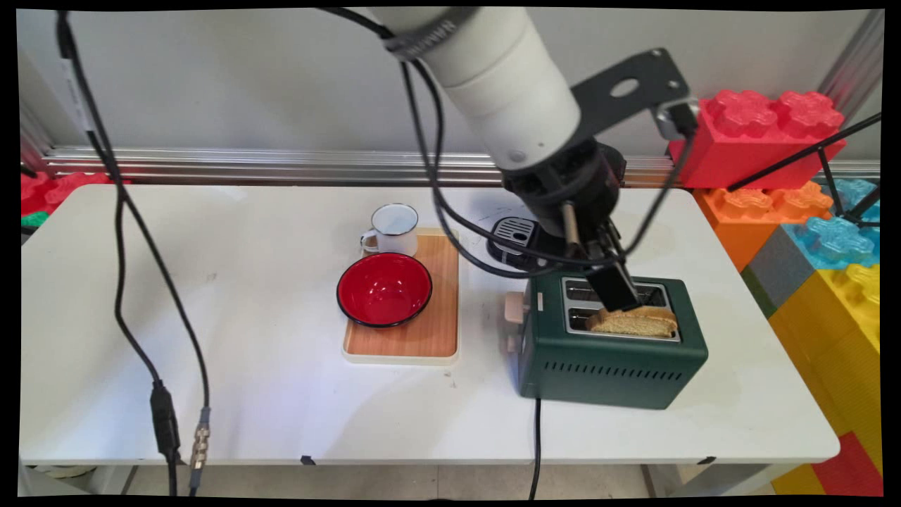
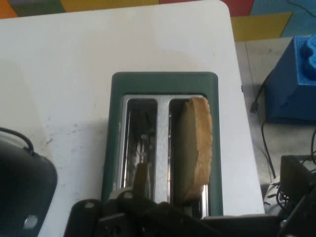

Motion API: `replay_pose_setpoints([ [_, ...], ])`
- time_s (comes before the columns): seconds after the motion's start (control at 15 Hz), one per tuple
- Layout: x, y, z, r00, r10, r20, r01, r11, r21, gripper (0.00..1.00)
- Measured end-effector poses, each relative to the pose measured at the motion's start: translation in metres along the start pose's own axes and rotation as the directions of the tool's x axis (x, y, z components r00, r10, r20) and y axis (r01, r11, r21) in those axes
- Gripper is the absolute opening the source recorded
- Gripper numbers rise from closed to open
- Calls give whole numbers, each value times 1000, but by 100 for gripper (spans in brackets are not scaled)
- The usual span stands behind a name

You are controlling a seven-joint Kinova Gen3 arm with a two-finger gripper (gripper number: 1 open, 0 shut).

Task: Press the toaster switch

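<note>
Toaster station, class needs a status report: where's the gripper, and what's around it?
Gripper down over green toaster, at the toast slice standing in the near slot. Far slot empty. Red bowl and white mug on wooden tray, apart.

Green toaster on white table; bread slice upright in right slot.

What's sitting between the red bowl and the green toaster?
Between the red bowl and the green toaster, the main view shows only the wooden tray's right edge, then bare white table.
</note>
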Motion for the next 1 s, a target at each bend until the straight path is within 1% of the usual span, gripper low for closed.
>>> replay_pose_setpoints([
  [0.27,-23,-5,-24,999,-10,-43,10,1000,-2,100],
  [0.67,-66,-22,-43,995,-32,-100,31,999,-14,100],
  [0.87,-103,-32,-49,989,-63,-137,60,998,-24,100],
  [1.0,-122,-36,-49,984,-79,-160,74,997,-33,100],
])
